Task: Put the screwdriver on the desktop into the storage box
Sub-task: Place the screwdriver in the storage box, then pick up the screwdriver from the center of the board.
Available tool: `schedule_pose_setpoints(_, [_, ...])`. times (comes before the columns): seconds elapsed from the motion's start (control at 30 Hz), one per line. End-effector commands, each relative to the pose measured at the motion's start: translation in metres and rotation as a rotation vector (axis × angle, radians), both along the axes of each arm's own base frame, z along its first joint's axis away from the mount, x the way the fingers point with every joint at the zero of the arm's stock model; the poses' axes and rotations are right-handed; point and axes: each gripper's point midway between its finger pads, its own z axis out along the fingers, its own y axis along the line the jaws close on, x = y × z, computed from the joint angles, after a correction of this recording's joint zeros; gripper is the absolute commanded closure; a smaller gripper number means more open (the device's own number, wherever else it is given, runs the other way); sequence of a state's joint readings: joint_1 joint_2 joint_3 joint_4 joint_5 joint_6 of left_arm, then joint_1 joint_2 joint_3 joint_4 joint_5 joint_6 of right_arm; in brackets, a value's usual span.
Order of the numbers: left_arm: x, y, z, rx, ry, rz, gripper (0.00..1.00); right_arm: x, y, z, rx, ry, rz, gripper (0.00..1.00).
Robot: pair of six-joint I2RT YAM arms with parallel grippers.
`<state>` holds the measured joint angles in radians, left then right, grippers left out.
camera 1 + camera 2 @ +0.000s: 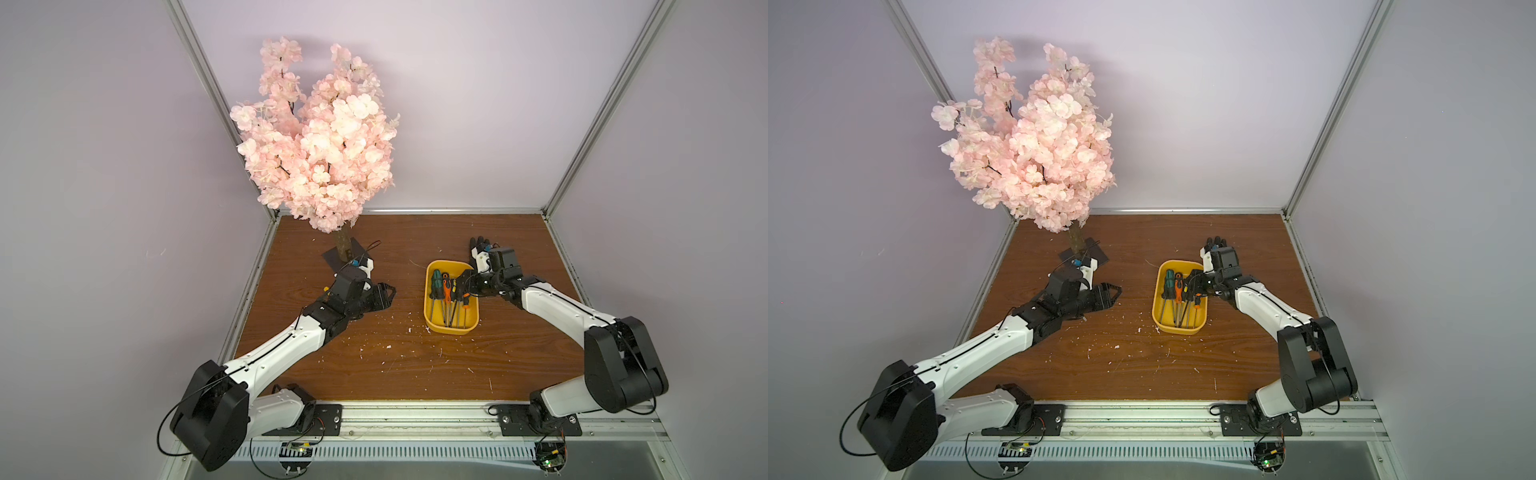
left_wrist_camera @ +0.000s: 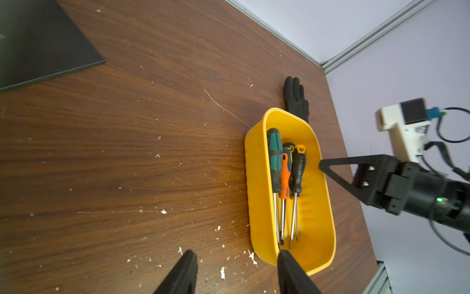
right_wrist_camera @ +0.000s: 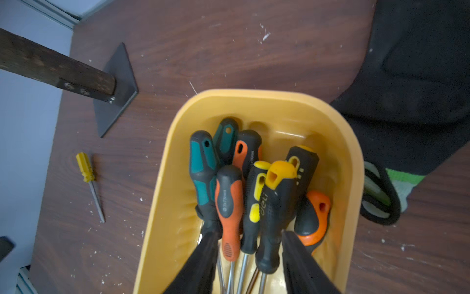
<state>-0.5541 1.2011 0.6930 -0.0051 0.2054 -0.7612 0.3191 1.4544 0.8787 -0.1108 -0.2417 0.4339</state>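
The yellow storage box (image 1: 451,330) (image 1: 1177,330) stands on the brown desktop (image 1: 415,365), with several screwdrivers (image 3: 229,203) lying side by side inside it. My right gripper (image 3: 250,244) (image 1: 465,286) hangs low over the box, jaws open, with handles and shafts lying loose below the fingers. A small yellow-handled screwdriver (image 3: 87,178) lies on the desktop left of the box; my left arm mostly hides it in both top views. My left gripper (image 2: 237,259) (image 1: 386,293) hovers open and empty over the board, beside the box (image 2: 256,178).
A black glove (image 1: 478,245) (image 2: 296,99) lies just behind the box, under my right wrist. A pink blossom tree (image 1: 320,137) rises from a dark base plate (image 3: 117,89) at the back left. Aluminium rails edge the board, and white flecks are scattered across it.
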Motion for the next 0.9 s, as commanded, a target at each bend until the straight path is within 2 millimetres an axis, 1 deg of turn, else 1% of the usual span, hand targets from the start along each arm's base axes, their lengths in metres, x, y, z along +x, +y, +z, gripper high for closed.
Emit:
schedule_pose_setpoints(0.0, [0.008, 0.005, 0.002, 0.011, 0.011, 0.036, 0.46, 0.003, 0.003, 0.031, 0.029, -0.081, 0.016, 0.52])
schedule_pose_setpoints(0.17, [0.012, 0.013, -0.006, 0.04, 0.038, 0.089, 0.46, -0.002, 0.004, 0.044, 0.054, -0.113, 0.023, 0.51])
schedule_pose_setpoints(0.23, [0.013, 0.02, -0.011, 0.054, 0.059, 0.122, 0.45, -0.004, 0.003, 0.05, 0.058, -0.129, 0.024, 0.51])
schedule_pose_setpoints(0.33, [0.013, 0.035, -0.023, 0.081, 0.112, 0.19, 0.45, -0.007, 0.003, 0.058, 0.066, -0.151, 0.027, 0.51])
schedule_pose_setpoints(0.6, [0.005, 0.089, -0.054, 0.202, 0.245, 0.429, 0.45, -0.012, 0.003, 0.078, 0.084, -0.203, 0.042, 0.5])
schedule_pose_setpoints(0.77, [-0.003, 0.134, -0.078, 0.246, 0.378, 0.592, 0.47, -0.016, 0.004, 0.077, 0.095, -0.208, 0.046, 0.5])
schedule_pose_setpoints(0.87, [0.001, 0.151, -0.082, 0.277, 0.406, 0.65, 0.48, -0.018, 0.003, 0.075, 0.096, -0.211, 0.043, 0.5])
